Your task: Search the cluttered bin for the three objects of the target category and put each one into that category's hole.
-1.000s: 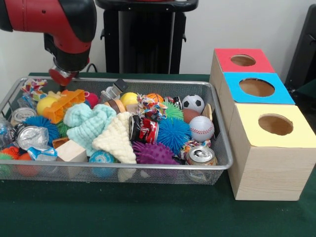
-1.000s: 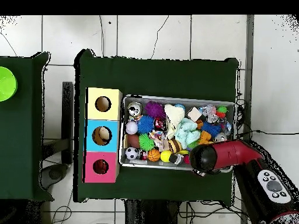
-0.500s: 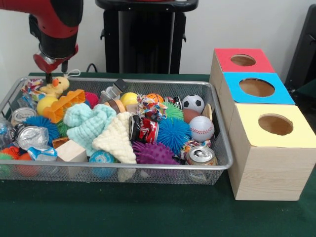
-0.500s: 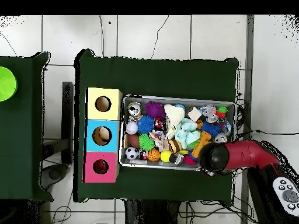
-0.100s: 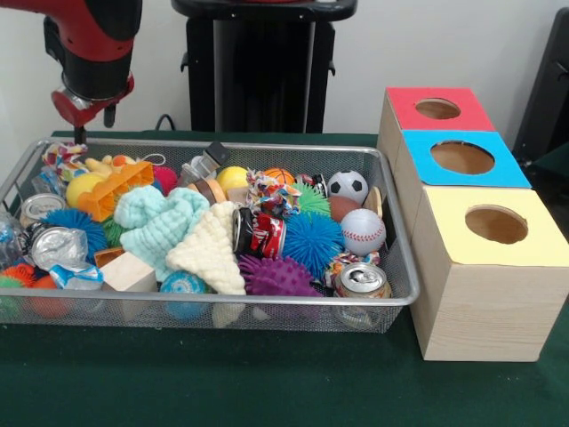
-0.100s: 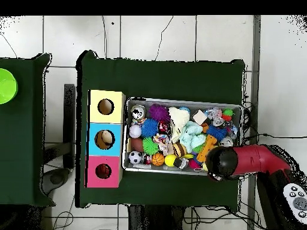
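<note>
Overhead, hand (image 5: 82,124) hangs above bin's (image 5: 267,149) corner; grip state unclear. Orange toy (image 5: 116,188) lies nearby inside, long axis diagonal, beside teal knit (image 5: 160,218). Holes box (image 5: 462,205) beside bin.

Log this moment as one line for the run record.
arm: raised over bin's corner | pincer: state unclear, nothing visibly held | wire bin: full of clutter | three-hole box: nothing seen entering

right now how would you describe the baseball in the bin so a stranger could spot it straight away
Start at the wire mesh bin on the green table and go to its end nearest the three coloured boxes. The baseball sits there, below the soccer ball and above the drink can. It alone is plain white with red stitching.
</note>
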